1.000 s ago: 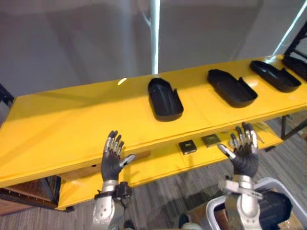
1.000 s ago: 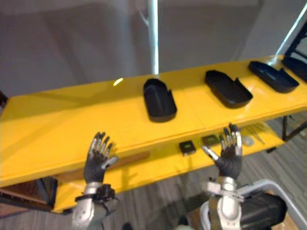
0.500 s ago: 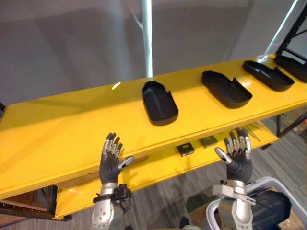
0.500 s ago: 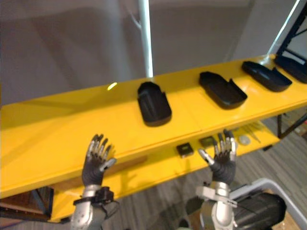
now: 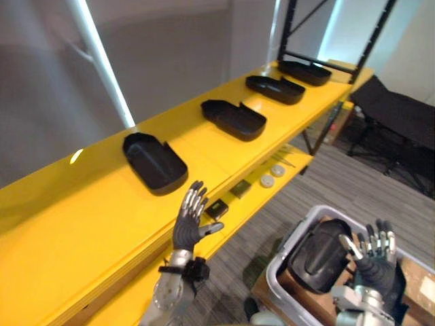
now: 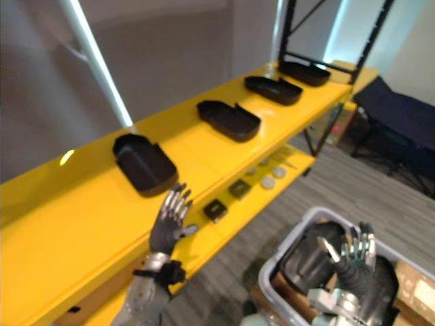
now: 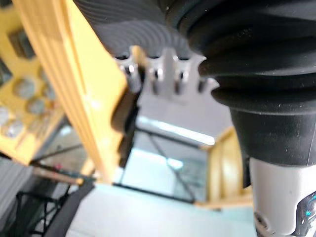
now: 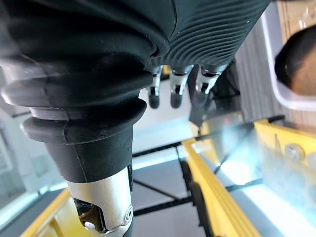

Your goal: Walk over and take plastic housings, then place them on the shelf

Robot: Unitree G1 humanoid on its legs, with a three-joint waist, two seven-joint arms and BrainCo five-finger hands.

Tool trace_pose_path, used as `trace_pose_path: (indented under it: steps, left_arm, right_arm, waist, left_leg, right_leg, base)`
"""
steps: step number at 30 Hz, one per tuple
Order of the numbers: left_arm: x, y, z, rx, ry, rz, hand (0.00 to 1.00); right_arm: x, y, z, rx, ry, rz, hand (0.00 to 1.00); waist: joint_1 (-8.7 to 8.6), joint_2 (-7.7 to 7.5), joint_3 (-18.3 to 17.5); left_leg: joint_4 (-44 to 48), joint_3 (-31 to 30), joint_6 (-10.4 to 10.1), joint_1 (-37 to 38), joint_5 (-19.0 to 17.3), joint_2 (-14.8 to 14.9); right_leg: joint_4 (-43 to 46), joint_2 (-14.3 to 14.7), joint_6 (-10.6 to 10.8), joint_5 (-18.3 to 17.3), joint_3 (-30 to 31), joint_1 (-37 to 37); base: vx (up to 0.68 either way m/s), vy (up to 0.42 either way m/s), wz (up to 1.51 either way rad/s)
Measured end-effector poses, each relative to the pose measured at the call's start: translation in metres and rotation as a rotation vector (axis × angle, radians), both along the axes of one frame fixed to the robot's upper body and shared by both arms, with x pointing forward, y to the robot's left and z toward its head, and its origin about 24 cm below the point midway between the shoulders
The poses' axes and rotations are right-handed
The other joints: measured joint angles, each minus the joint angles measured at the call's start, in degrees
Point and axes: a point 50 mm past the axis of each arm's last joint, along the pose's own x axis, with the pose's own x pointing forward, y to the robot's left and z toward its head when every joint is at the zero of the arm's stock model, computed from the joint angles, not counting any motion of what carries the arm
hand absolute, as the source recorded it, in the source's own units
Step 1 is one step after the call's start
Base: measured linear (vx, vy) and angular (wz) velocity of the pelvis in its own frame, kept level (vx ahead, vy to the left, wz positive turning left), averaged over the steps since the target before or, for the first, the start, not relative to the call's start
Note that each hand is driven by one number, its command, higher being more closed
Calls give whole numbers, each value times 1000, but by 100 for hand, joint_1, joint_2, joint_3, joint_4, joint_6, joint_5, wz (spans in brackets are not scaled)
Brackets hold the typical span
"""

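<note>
We see a long yellow shelf (image 5: 81, 224) running away from us to a black rack frame (image 5: 289, 30) at its far end. Below its top board, a lower yellow board (image 5: 253, 201) juts out above the grey floor.

At our lower right stands a grey bin (image 5: 291, 243) with two black plastic housings (image 5: 319, 255) lying inside it.

Four more black housings sit in a row on the top board, well apart from each other: the nearest housing (image 5: 155, 161), a second housing (image 5: 233, 119), a third housing (image 5: 275, 89) and the farthest housing (image 5: 304, 71) by the rack frame.

Our left robot hand (image 5: 188, 227) is raised in front of the shelf's near edge, fingers straight and spread, grasping nothing. Our right robot hand (image 5: 374, 261) is held up over the bin, fingers likewise released and empty, just beside a housing in it.

On the lower board lie two small black squares (image 5: 216, 209) and, farther along, several pale round discs (image 5: 266, 181).
</note>
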Motion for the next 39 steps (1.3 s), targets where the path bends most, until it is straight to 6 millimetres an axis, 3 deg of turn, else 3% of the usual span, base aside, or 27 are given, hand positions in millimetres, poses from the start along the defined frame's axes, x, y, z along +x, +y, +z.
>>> trace_pose_path:
  steps: [1, 2, 5, 9, 10, 13, 15, 16, 19, 21, 22, 23, 24, 25, 27, 28, 30, 32, 35, 36, 37, 38, 39]
  left_arm:
    - [0, 1, 0, 0, 4, 10, 0]
    - [0, 3, -1, -1, 11, 27, 0]
    - [-2, 7, -4, 3, 29, 43, 0]
    - [-8, 18, -6, -10, 38, 103, 0]
    - [-9, 19, -2, -15, 14, 110, 0]
    - [-5, 20, 6, -4, -43, 122, 0]
    - [0, 20, 15, -21, -105, 131, 0]
    - [3, 22, 21, -30, -139, 141, 0]
    - [3, 22, 25, -41, -178, 133, 0]
    - [2, 21, 28, -38, -190, 121, 0]
    - [2, 21, 28, -38, -190, 123, 0]
    - [2, 22, 28, -41, -189, 128, 0]
    - [2, 22, 27, -33, -180, 125, 0]
    - [3, 22, 27, -29, -175, 123, 0]
    - [4, 22, 23, -10, -137, 115, 0]
    - [4, 22, 22, -4, -128, 112, 0]
    - [4, 26, 17, 21, -85, 114, 0]
    - [1, 30, 10, 34, -47, 126, 0]
    - [-7, 35, -3, 48, 19, 129, 0]
    - [-9, 36, -6, 51, 31, 128, 0]
    - [-12, 38, -10, 58, 52, 133, 0]
    - [-12, 36, -15, 51, 78, 135, 0]
    - [-12, 34, -16, 42, 83, 133, 0]
  right_arm:
    - [3, 3, 1, 1, -8, 19, 0]
    - [12, 7, 6, -9, -43, 65, 0]
    - [29, 5, 9, -40, -74, 103, 0]
    - [39, 11, 9, -20, -90, 159, 0]
    - [43, 15, 10, -15, -95, 188, 0]
    - [55, 22, 13, -12, -119, 213, 0]
    - [61, 21, 13, -7, -120, 186, 0]
    - [66, 21, 15, -1, -125, 169, 0]
    - [55, 19, 3, 26, -74, 129, 0]
    - [28, 20, -13, 87, -9, 121, 0]
    - [23, 21, -15, 99, -2, 135, 0]
    - [18, 23, -15, 106, -6, 173, 0]
    - [18, 28, -12, 101, -25, 218, 0]
    - [20, 30, -10, 102, -38, 235, 0]
    - [33, 45, 0, 113, -103, 311, 0]
    - [37, 49, 3, 119, -118, 325, 0]
    - [54, 67, 8, 143, -139, 362, 0]
    - [64, 77, 6, 132, -119, 369, 0]
    - [62, 82, -5, 123, -47, 350, 0]
    - [61, 82, -8, 124, -30, 348, 0]
    - [57, 83, -13, 128, 1, 342, 0]
    - [52, 80, -18, 124, 23, 333, 0]
    - [51, 77, -19, 114, 32, 333, 0]
  waist:
    - [51, 4, 2]
    - [147, 102, 56]
    - [334, 331, 101]
    - [509, 365, 147]
    - [632, 366, 180]
    - [641, 266, 405]
    - [668, 228, 583]
    - [694, 206, 848]
    - [642, 317, 1108]
    - [571, 193, 1247]
    - [530, 163, 1264]
    - [513, 159, 1262]
    - [483, 102, 1245]
    - [495, 70, 1217]
    - [589, 85, 1154]
    - [618, 76, 1147]
    - [738, 40, 1116]
    - [872, 44, 1104]
    - [968, 69, 886]
    - [974, 12, 820]
    - [965, -86, 691]
    - [967, 60, 611]
    - [961, 106, 585]
  left_leg:
    - [179, -308, 94, -99, -84, 18]
    - [494, -895, 174, -240, -323, 59]
    - [978, -1625, 189, -378, -849, 114]
    - [1337, -2339, 383, -550, -1311, -35]
    - [1395, -2405, 223, -654, -1497, -96]
    - [1672, -2376, 236, -825, -1526, -252]
    - [2024, -2484, 208, -1079, -1597, -327]
    - [2235, -2517, 253, -1080, -1654, -373]
    - [2640, -2588, 332, -1048, -2003, -367]
    - [2773, -2407, 431, -884, -2063, -398]
    - [2745, -2363, 472, -849, -2041, -407]
    - [2578, -2207, 639, -859, -1897, -366]
    - [2361, -2045, 707, -861, -1694, -380]
    - [2218, -1972, 737, -863, -1572, -384]
    - [1489, -1827, 753, -856, -978, -376]
    - [1328, -1805, 751, -880, -835, -374]
    - [903, -1680, 678, -971, -456, -285]
    - [732, -1562, 557, -987, -304, -151]
    - [718, -1404, 268, -1179, -127, 124]
    - [733, -1364, 209, -1208, -95, 168]
    - [766, -1333, 45, -1292, -7, 209]
    - [706, -1383, -112, -1371, 96, 415]
    - [684, -1354, -173, -1379, 138, 500]
  right_leg:
    - [3, 13, -11, 30, 108, -31]
    - [-1, 77, 0, 41, 272, -67]
    - [10, 240, 18, 57, 576, -152]
    - [-31, 265, 52, 54, 782, -264]
    - [-26, 249, 65, 78, 784, -385]
    - [272, 93, 81, 154, 784, -593]
    - [539, 79, 191, 237, 801, -865]
    - [619, 67, 287, 328, 800, -868]
    - [748, 152, 374, 417, 859, -838]
    - [812, 72, 327, 616, 634, -716]
    - [804, 74, 227, 824, 532, -726]
    - [606, 104, 150, 1374, 332, -781]
    - [1086, 79, -91, 1002, 14, -970]
    - [1420, 73, -202, 699, -128, -1048]
    - [2561, -74, -261, -304, -650, -1153]
    - [2752, -149, -327, -450, -717, -1129]
    - [3206, -587, -497, -820, -1048, -850]
    - [3211, -905, -583, -871, -1242, -592]
    - [2757, -1253, -585, -803, -1466, -351]
    - [2559, -1261, -595, -640, -1543, -319]
    - [2152, -1210, -440, -134, -1561, -263]
    - [1795, -987, -263, -251, -1710, -154]
    - [1598, -898, -191, -301, -1805, -88]
  base:
    - [-24, -37, -72]
    - [-46, 0, -75]
    - [-63, 69, -56]
    - [-123, 149, -44]
    - [-114, 118, -48]
    - [-83, 145, -19]
    - [-74, 120, -13]
    - [-87, 113, -30]
    - [-133, 141, -49]
    - [-180, 105, -43]
    - [-234, 83, -39]
    - [-251, 78, -49]
    - [-255, 69, -50]
    - [-229, 61, -45]
    - [-192, 50, -34]
    - [-195, 2, -31]
    - [-175, -61, -33]
    - [-101, -162, -45]
    - [-71, -304, -43]
    - [-27, -357, -31]
    - [-4, -363, -39]
    - [1, -360, -42]
    - [-2, -351, -49]
